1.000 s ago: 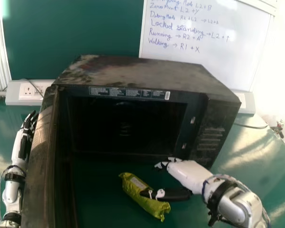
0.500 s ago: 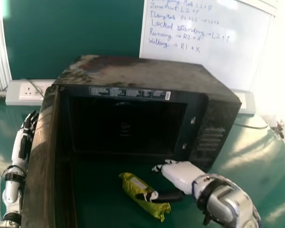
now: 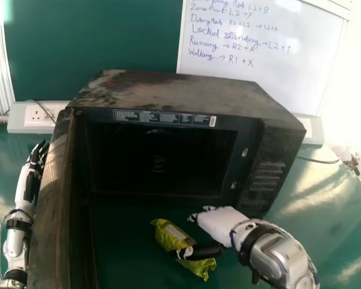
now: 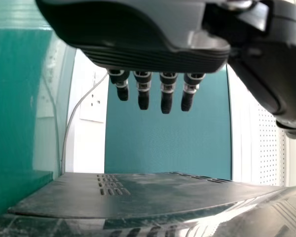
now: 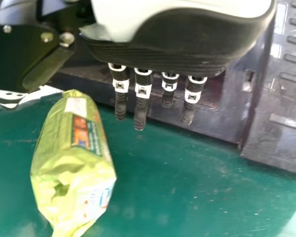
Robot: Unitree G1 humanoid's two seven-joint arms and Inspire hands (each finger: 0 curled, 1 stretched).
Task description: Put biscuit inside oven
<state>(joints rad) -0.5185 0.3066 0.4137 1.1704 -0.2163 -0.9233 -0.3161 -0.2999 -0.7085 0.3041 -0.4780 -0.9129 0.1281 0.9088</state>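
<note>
Glossy green table point(image 3: 334, 211). Yellow-green plastic biscuit packet point(image 3: 167, 236) lies on it, outside oven. White-and-black right hand point(image 3: 219, 224) beside packet, fingers straight, thumb apart from them, over packet; contact unclear. Left hand point(image 3: 33, 171), fingers extended, beside open door point(image 3: 48, 205) of black boxy oven point(image 3: 174, 93). Whiteboard point(image 3: 277, 78) behind.

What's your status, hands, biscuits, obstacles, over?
Right robot hand open beside biscuit packet. Left robot hand open, beyond oven door. Packet ungripped, outside oven. Door open, not blocking.
</note>
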